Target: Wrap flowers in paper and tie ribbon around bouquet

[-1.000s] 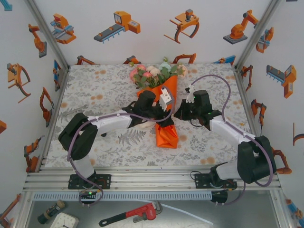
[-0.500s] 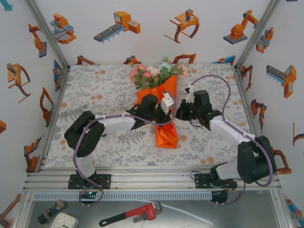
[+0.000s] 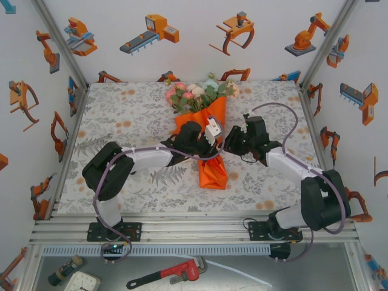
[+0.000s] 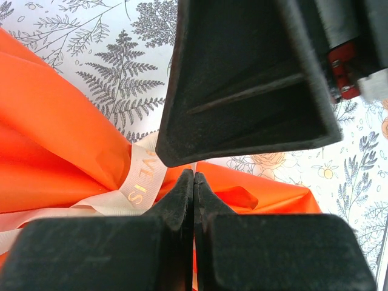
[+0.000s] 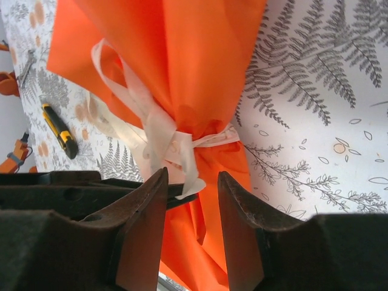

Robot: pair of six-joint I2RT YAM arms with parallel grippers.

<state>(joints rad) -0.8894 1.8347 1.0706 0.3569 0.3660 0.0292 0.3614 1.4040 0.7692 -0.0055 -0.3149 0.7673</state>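
The bouquet lies mid-table with the flowers at the far end and the orange paper wrapped into a cone. A cream ribbon is knotted round the cone's narrow waist. My left gripper sits over that waist from the left. Its jaws are pressed together at the ribbon, with a pale sliver showing at the tips. My right gripper is close on the right, jaws apart. The ribbon's loose end hangs between them, touching neither, and runs onto the left gripper's dark fingers.
A yellow-and-black utility knife lies on the floral tablecloth beyond the bouquet. The right gripper's finger looms just above the left jaws. A red pipe wrench and a clock lie below the front rail.
The left gripper moved in to the bouquet's waist and shut. The right gripper opened, letting go of the ribbon end, and shifted slightly toward the far side.
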